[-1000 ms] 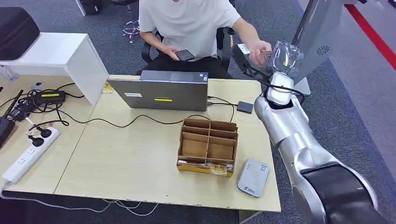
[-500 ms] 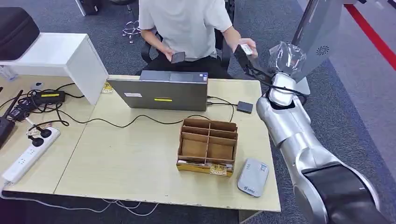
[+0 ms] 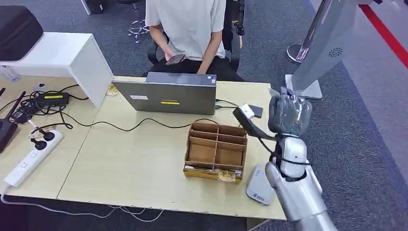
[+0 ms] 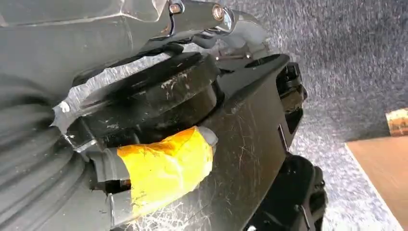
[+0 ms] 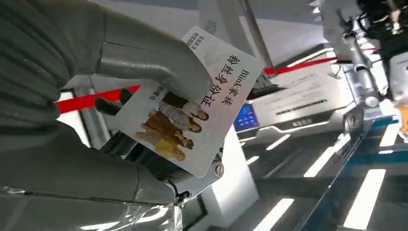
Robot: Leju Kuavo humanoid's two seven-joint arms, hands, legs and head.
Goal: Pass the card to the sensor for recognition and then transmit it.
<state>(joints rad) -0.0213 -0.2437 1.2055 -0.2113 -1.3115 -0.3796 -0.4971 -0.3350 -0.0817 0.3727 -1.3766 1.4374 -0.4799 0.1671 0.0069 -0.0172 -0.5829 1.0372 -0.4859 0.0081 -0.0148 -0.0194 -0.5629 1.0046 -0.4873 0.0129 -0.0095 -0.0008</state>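
Note:
My right hand (image 3: 287, 114) is raised over the table's right end, to the right of the cardboard organizer (image 3: 215, 151). Its fingers point toward the far side and pinch a white card (image 3: 246, 110). In the right wrist view the card (image 5: 192, 110) shows printed text and a picture, clamped between the grey thumb (image 5: 159, 65) and the fingers. A grey card sensor (image 3: 259, 186) lies flat on the table near the front right corner, below my forearm and partly hidden by it. My left hand (image 4: 163, 166) sits tight against its camera with yellow tape on it; how its fingers stand is unclear.
A person sits behind the table (image 3: 134, 163) holding a phone (image 3: 175, 59). A closed-back laptop (image 3: 166, 94) stands at the far edge, with a small black box (image 3: 258, 111) to its right. Cables and a power strip (image 3: 32, 159) lie at the left. A grey stand (image 3: 325, 43) rises at the right.
My right arm has drawn back from the person toward the table, still holding the card. The person's hand, which touched the card earlier, has withdrawn to the lap.

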